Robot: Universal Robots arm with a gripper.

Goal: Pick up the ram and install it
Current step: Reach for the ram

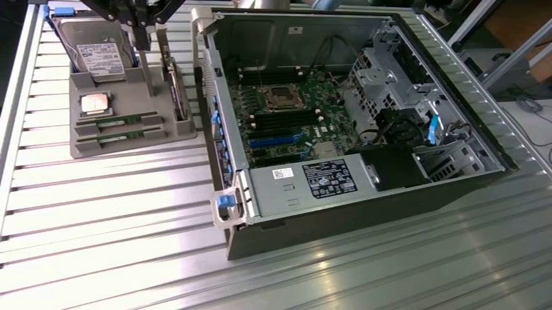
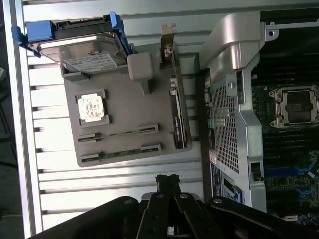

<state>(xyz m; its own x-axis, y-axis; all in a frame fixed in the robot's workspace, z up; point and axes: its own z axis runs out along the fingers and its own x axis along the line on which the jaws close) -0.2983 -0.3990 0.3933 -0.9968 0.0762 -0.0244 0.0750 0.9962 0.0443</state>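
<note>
Two ram sticks, thin green boards, lie in slots of the grey holder [image 1: 129, 97]: one ram stick [image 1: 116, 121] nearer the silver processor chip [image 1: 95, 102], the other ram stick [image 1: 121, 135] by the holder's front edge. In the wrist view they are the ram stick [image 2: 119, 134] and the ram stick [image 2: 122, 152] on the holder [image 2: 134, 94]. My gripper [image 1: 145, 35] hangs high over the holder's back, near the hard drive [image 1: 95, 48]. The gripper [image 2: 167, 180] is shut with nothing between its fingers, away from both sticks.
An upright expansion card [image 1: 177, 90] stands at the holder's edge beside the open computer case [image 1: 233, 213]. Inside the case lie the motherboard with its empty processor socket [image 1: 282, 97], black memory slots [image 1: 280, 121] and a power supply [image 1: 302, 184]. Ribbed metal table all around.
</note>
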